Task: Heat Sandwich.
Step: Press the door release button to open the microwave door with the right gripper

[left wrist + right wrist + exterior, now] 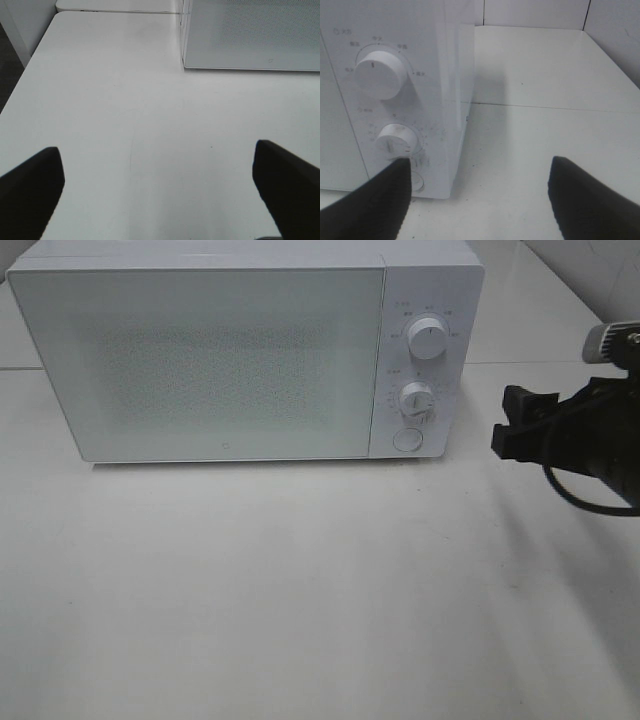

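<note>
The sandwich is out of view in every frame. A white microwave (200, 360) stands at the back of the table with its door shut. My right gripper (512, 426) hovers open just right of its control panel, with nothing between the fingers. In the right wrist view the right gripper (480, 197) faces the panel's right edge, near the lower knob (377, 75) and round button (395, 141). My left gripper (160, 187) stands wide open and empty over bare table, with the microwave's lower left corner (240, 40) ahead of it. The exterior view does not show the left arm.
The panel carries two round knobs (428, 340) (417, 398) and a round button (407, 439). The white table (300, 590) stretches in front of the microwave. A second table surface (545, 60) lies behind, across a seam. The table's left edge (20, 85) drops to dark floor.
</note>
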Controlling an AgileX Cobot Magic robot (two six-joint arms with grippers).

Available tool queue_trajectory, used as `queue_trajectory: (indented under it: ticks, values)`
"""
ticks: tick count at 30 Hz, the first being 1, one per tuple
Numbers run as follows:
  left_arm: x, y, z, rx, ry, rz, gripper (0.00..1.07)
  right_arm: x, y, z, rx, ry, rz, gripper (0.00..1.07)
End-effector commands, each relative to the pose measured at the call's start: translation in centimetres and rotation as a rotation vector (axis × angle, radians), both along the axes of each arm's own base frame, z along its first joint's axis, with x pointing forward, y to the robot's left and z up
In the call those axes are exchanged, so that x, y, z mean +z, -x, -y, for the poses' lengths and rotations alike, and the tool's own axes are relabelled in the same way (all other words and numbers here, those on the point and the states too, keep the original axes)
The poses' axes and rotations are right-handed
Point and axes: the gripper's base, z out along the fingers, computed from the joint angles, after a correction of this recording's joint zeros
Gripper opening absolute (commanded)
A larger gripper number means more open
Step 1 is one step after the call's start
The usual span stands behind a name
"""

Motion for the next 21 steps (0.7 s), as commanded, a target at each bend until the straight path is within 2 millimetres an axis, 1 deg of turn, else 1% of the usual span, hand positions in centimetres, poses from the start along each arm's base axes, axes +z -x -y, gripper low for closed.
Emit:
queue_trajectory:
  ticks: [1, 3, 4, 5, 8, 9, 10, 12, 13, 15, 17, 18, 21]
  values:
    - [0.0, 0.1, 0.1, 0.0, 0.01, 0.007, 0.98, -0.6, 0.2, -1.1, 0.006, 0.014, 0.021, 0.74]
    - [0.0, 0.1, 0.1, 0.0, 0.01, 0.007, 0.98, -1.1, 0.3, -1.8, 0.01, 0.016, 0.011, 0.74]
    - [0.0, 0.1, 0.1, 0.0, 0.01, 0.007, 0.98, -1.1, 0.3, -1.8, 0.01, 0.016, 0.011, 0.74]
    - [0.0, 0.1, 0.1, 0.0, 0.01, 0.007, 0.98, -1.6, 0.5, -2.4, 0.013, 0.019, 0.004, 0.74]
    - [0.0, 0.1, 0.1, 0.0, 0.01, 0.007, 0.98, -2.4, 0.8, -3.3, 0.012, 0.019, -0.018, 0.74]
    - [0.0, 0.1, 0.1, 0.0, 0.01, 0.007, 0.98, -2.4, 0.8, -3.3, 0.012, 0.019, -0.018, 0.74]
    - [0.0, 0.1, 0.1, 0.0, 0.01, 0.007, 0.98, -2.7, 0.8, -4.0, 0.015, 0.017, -0.032, 0.74]
    - [0.0, 0.1, 0.1, 0.0, 0.01, 0.007, 0.98, -3.0, 0.8, -4.7, 0.025, 0.016, -0.04, 0.74]
    - [0.0, 0.1, 0.1, 0.0, 0.01, 0.007, 0.98, -3.0, 0.8, -4.7, 0.025, 0.016, -0.04, 0.74]
    - [0.0, 0.1, 0.1, 0.0, 0.01, 0.007, 0.98, -3.4, 0.6, -5.7, 0.035, 0.018, -0.054, 0.74]
    - [0.0, 0.1, 0.1, 0.0, 0.01, 0.007, 0.98, -3.6, 0.6, -6.0, 0.039, 0.019, -0.056, 0.74]
    - [0.0, 0.1, 0.1, 0.0, 0.01, 0.007, 0.98, -3.9, 0.5, -6.5, 0.047, 0.022, -0.066, 0.74]
    - [0.0, 0.1, 0.1, 0.0, 0.01, 0.007, 0.98, -4.0, 0.3, -7.3, 0.056, 0.015, -0.068, 0.74]
